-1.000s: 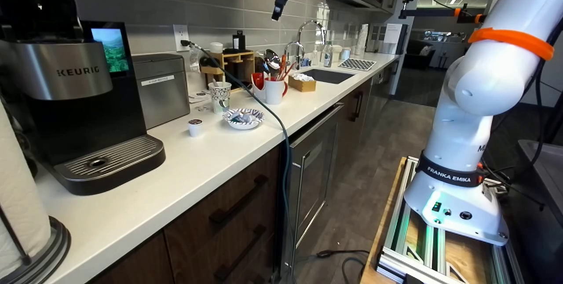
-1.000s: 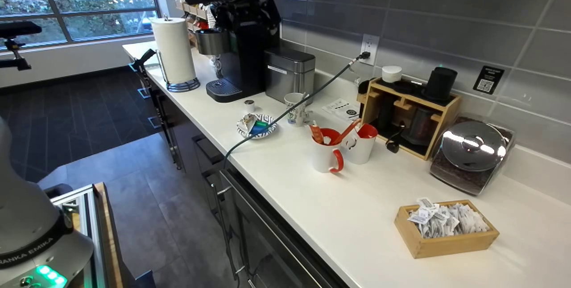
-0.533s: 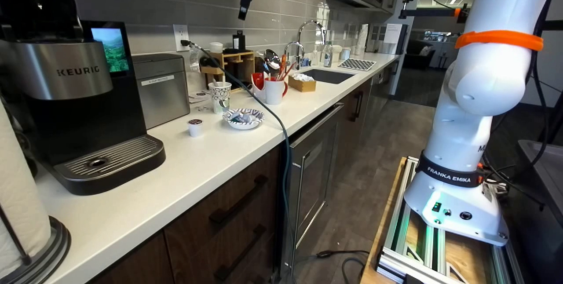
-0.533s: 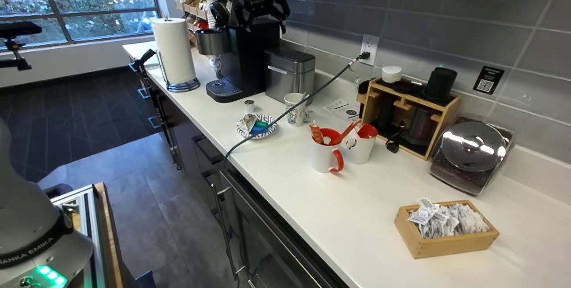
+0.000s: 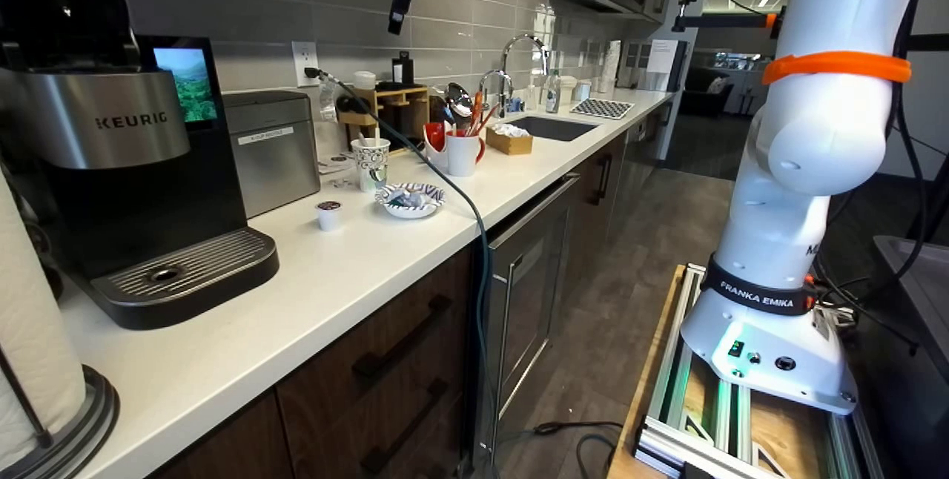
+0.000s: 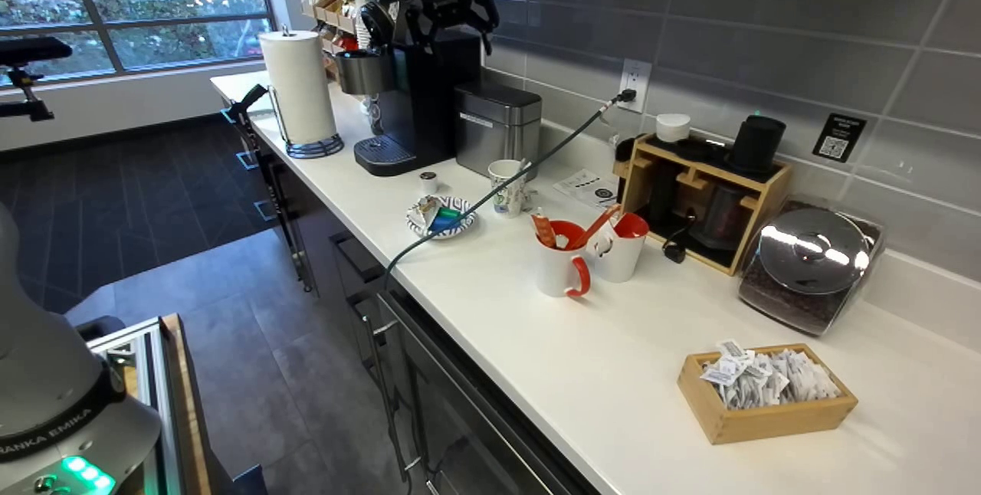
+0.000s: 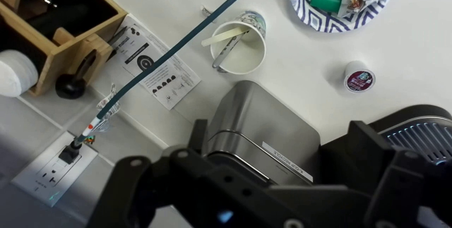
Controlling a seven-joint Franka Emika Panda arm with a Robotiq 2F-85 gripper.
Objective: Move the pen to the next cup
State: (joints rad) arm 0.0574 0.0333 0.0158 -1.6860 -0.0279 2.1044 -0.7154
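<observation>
In an exterior view I can read KEURIG on the coffee maker and FRANKA EMIKA on the arm; the fingers hang high above the surface, further left in view than a second ago. In an exterior view a black sign shows a QR code, its words too small to read. In the wrist view the bin says K-CUP RECYCLE, upside down; the pen, grey with lettering I can't make out, leans inside the paper cup beside a pale stick. The fingers are spread wide, released.
</observation>
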